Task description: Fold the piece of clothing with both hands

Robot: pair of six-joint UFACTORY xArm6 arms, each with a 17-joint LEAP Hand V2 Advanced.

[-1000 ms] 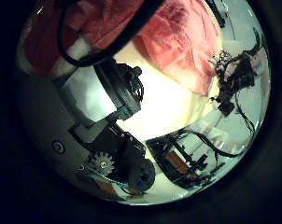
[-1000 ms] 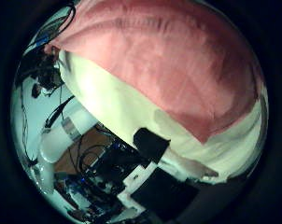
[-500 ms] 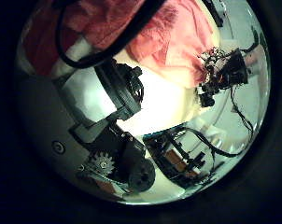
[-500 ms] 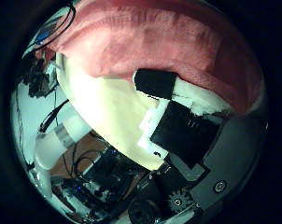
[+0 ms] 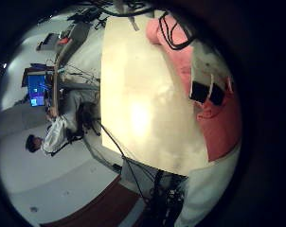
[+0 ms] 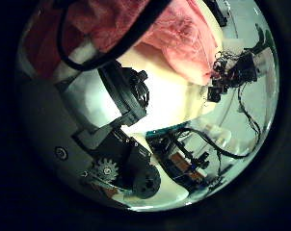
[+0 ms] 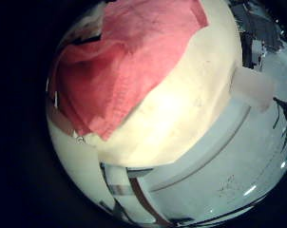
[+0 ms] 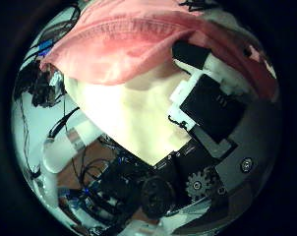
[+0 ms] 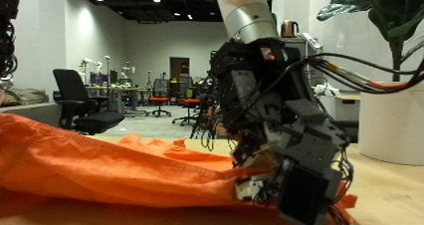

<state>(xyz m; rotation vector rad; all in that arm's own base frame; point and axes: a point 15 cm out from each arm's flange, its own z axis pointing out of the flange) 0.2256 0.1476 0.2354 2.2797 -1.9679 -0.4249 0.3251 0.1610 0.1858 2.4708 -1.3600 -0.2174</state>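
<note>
Outside view: hand [image 9: 285, 175] (fingers bent) touches orange garment [image 9: 119, 165].

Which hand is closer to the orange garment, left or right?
Neither is clearly closer. The orange garment fills much of the palm views of the right hand, so that hand is close. The left hand is close too: its fingers are at the garment.

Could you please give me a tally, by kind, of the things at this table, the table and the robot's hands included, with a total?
orange cloth garment: 1
black and white robot hands: 2, the left hand and the right hand
pale wooden table: 1
Total: 4
</note>
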